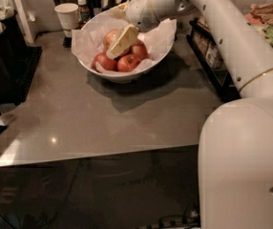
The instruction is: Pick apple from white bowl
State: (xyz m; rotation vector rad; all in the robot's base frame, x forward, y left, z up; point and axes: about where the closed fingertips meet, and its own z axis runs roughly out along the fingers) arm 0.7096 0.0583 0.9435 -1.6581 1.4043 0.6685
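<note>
The white bowl (162,44), wide and lined with crumpled white paper, stands at the back of the grey table. The apple (110,36), pale yellowish-tan with a faint blush, lies at the back left of the bowl. Three smaller red apples (128,62) lie in front of and beside it. My gripper (120,44) reaches down into the bowl from the upper right. Its cream-coloured end lies across the front right side of the pale apple and hides part of it.
A white paper cup (68,15) and a small bottle (82,8) stand behind the bowl on the left. A black wire rack (213,56) with packaged food is on the right. Dark containers (3,51) line the left edge. My white arm (232,42) spans the right side.
</note>
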